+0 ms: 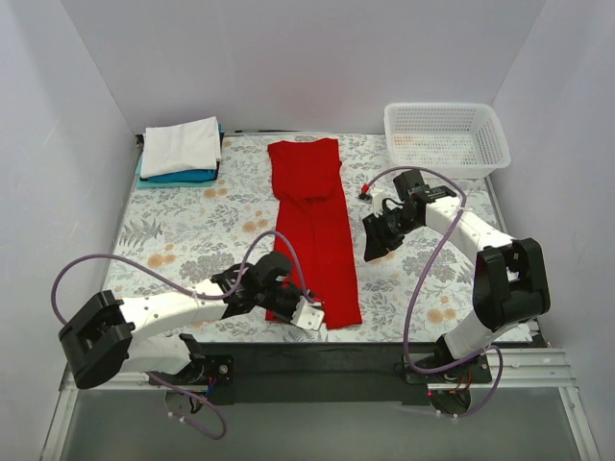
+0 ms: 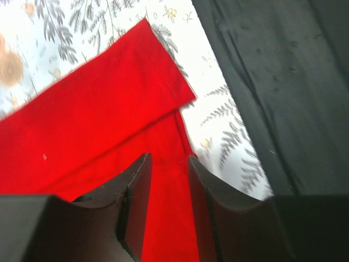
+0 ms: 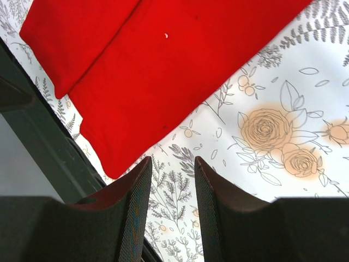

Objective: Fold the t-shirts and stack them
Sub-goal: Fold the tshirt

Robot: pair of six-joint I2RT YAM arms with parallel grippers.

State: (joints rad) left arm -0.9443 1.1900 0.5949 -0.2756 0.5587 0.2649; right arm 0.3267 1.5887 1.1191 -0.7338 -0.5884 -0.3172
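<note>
The red t-shirt (image 1: 312,221) lies folded into a long narrow strip down the middle of the floral tablecloth (image 1: 183,230). My left gripper (image 1: 309,315) sits at the strip's near end. In the left wrist view it (image 2: 168,158) stands open with flat red cloth (image 2: 98,120) showing in the gap between its fingers. My right gripper (image 1: 375,252) hovers to the right of the strip, open and empty (image 3: 173,159) over bare tablecloth, with the red t-shirt (image 3: 163,71) beyond its tips. A folded white t-shirt (image 1: 181,144) rests on a teal-blue one (image 1: 178,177) at the back left.
A white mesh basket (image 1: 447,134) stands at the back right corner. A black strip (image 1: 317,355) runs along the table's near edge, close to the left gripper. White walls close in the table on three sides.
</note>
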